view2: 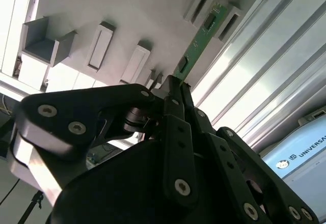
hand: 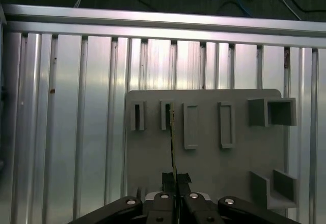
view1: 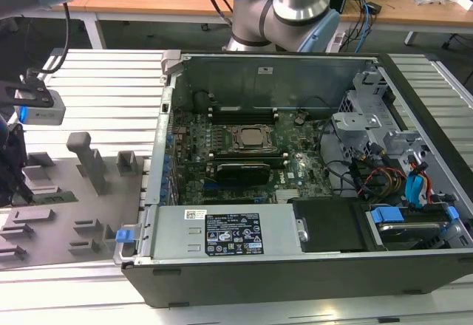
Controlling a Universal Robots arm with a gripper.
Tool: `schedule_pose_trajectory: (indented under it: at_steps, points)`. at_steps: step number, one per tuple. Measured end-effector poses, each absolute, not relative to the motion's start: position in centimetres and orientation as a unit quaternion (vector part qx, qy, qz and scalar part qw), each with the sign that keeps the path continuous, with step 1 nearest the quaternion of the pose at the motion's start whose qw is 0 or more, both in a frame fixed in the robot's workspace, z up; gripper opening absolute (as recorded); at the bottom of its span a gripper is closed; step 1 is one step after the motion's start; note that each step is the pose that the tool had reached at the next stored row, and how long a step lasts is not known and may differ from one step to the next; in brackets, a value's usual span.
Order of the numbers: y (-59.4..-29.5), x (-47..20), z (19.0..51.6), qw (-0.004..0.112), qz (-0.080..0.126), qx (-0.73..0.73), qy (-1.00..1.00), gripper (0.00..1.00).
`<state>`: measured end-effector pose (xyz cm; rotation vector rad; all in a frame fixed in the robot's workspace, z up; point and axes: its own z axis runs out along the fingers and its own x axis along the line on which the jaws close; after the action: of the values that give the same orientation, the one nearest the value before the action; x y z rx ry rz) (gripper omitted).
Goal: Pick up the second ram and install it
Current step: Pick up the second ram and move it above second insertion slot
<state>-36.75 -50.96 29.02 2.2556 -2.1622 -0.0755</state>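
The second ram (view2: pixel 196 42) is a narrow green stick with small dark chips. It lies over the grey fixture plate (view2: pixel 142 10), its far end between two slotted holders. My gripper (view2: pixel 174 84) is shut on its near end. In the first wrist view the ram (hand: pixel 172 137) shows edge-on as a thin line. It runs from the gripper (hand: pixel 175 177) up to a slotted holder (hand: pixel 166 116). In the exterior view the gripper (view1: pixel 13 164) hangs over the fixture plate (view1: pixel 81 207) at the exterior view's far left, well away from the open computer case (view1: pixel 295 192).
The case's motherboard carries the CPU socket (view1: pixel 247 139) with long black memory slots (view1: pixel 242 111) beside it. Cables and drive bays (view1: pixel 399 170) fill the case's right side. A tall grey post (view1: pixel 87 161) stands on the fixture plate. Ribbed aluminium table (hand: pixel 66 112) surrounds everything.
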Motion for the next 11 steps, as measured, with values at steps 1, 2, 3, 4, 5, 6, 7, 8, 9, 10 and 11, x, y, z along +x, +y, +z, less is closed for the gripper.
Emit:
schedule_pose_trajectory:
  at_steps: [1, 2, 3, 4, 5, 6, 7, 8, 9, 10, 11]
  points:
    - [-51.0, -36.8, 29.1, 0.008, -0.024, 0.722, -0.692, 0.13]
    - [-51.0, -36.8, 29.2, 0.008, -0.024, 0.722, -0.692, 0.13]
    - [-51.0, -36.8, 29.3, 0.008, -0.024, 0.722, -0.692, 0.13]
    - [-51.0, -36.8, 29.4, 0.008, -0.024, 0.722, -0.692, 0.13]
    - [-51.0, -36.8, 29.5, 0.008, -0.024, 0.722, -0.692, 0.13]
    - [-51.0, -36.8, 29.6, 0.008, -0.024, 0.722, -0.692, 0.13]
    - [-51.0, -36.8, 29.8, 0.008, -0.024, 0.722, -0.692, 0.13]
    - [-50.9, -36.8, 29.8, 0.008, -0.024, 0.722, -0.692, 0.13]
    - [-50.9, -36.8, 30.1, 0.008, -0.024, 0.722, -0.692, 0.13]
    - [-50.9, -36.8, 30.2, 0.008, -0.024, 0.722, -0.692, 0.13]
    - [-50.9, -36.8, 30.5, 0.008, -0.024, 0.722, -0.692, 0.13]
